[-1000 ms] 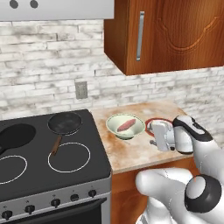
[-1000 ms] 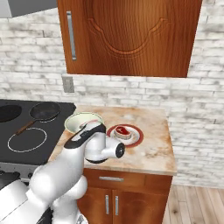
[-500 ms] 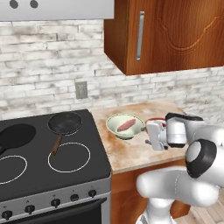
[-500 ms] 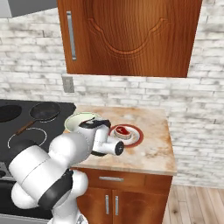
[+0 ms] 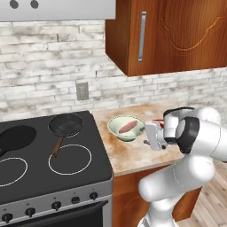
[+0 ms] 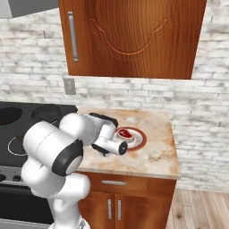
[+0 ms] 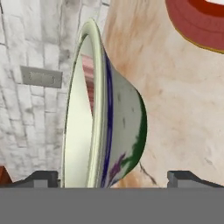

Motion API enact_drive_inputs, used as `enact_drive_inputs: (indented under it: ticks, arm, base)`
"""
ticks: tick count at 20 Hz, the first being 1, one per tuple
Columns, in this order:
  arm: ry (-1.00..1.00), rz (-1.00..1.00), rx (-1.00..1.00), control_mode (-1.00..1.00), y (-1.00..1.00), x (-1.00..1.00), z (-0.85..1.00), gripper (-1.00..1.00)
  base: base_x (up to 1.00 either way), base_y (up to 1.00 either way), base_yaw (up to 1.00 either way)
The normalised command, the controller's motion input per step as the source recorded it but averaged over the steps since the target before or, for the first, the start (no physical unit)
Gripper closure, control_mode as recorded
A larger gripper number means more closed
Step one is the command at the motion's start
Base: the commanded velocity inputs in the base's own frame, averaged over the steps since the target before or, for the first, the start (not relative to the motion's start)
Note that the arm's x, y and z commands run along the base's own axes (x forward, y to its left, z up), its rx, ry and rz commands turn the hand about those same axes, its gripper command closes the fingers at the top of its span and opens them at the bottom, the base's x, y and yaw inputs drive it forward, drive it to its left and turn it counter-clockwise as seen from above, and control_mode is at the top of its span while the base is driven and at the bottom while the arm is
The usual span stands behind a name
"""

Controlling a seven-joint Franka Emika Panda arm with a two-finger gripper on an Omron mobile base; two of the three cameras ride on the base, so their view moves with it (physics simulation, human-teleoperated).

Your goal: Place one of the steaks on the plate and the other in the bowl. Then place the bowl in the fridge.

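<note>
Marble counter (image 5: 133, 159): mottled tan, bearing bowl and plate.
Bowl (image 5: 126, 128): pale glazed, flaring sides, pink steak (image 5: 128, 127) inside.
Plate (image 6: 139, 139): flat, red-rimmed, red steak (image 6: 123, 133) apparently on it.
Gripper (image 7: 113, 178): spread wide, tips either side of bowl rim, roughly level with it.

A: Where do the two base views look from?

B: From behind the arm, forward and down. The left one takes in the black stovetop (image 5: 48, 159) and the speckled tan counter (image 5: 128, 159); the right one centres that counter (image 6: 152, 156). Both share the wooden wall cabinet (image 5: 177, 35).

A: The hand view?

B: Rolled sideways, very near the pale greenish-white bowl (image 7: 118, 127), facing the brick wall.
</note>
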Motion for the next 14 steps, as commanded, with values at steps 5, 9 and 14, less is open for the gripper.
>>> enact_drive_inputs:
  ticks: [5,9,14]
  arm:
    - [0.06,0.00,0.00,-1.00,0.07,0.32,-0.21,-1.00]
    - [0.06,-0.01,0.00,-1.00,0.05,0.17,-0.30,-1.00]
    - [0.11,-0.02,0.00,-1.00,0.08,0.14,-0.30,1.00]
  base:
    - [0.00,0.00,0.00]
    - [0.00,0.00,0.00]
    - [0.00,0.00,0.00]
